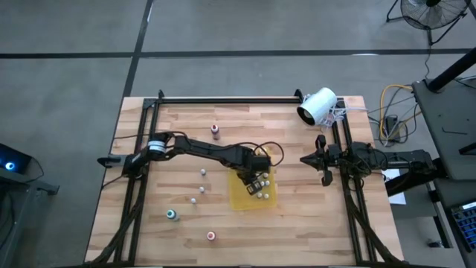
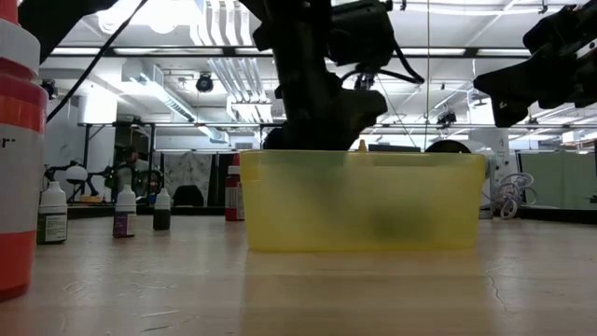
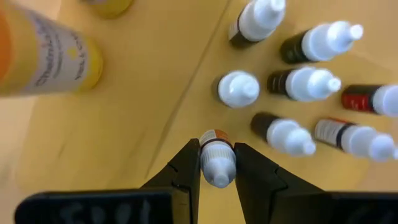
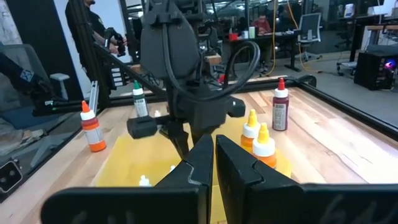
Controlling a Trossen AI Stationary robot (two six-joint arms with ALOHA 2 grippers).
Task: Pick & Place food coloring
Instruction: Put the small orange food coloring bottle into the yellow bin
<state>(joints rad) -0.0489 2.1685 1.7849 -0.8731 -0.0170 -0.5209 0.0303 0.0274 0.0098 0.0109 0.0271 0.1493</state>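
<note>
Yellow plastic marks the goal: the tray (image 1: 239, 199) near the middle of the surface (image 1: 178, 238). Over it, the left hand (image 3: 217, 167) pinches a small white-capped bottle (image 3: 217, 160), hanging above the bottles (image 3: 292, 134) already lying inside. This looks like the placing step; next, the hand should spread and lift straight up. Beside the tray, the right hand (image 4: 212, 155) waits, pressed together. More bottles (image 1: 201, 187) stand outside the tray.

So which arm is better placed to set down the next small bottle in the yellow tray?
The left. Its gripper is already over the shallow yellow plastic tray, jaws shut on a small white-capped bottle. The right gripper waits shut at the table's right edge, holding nothing.
</note>
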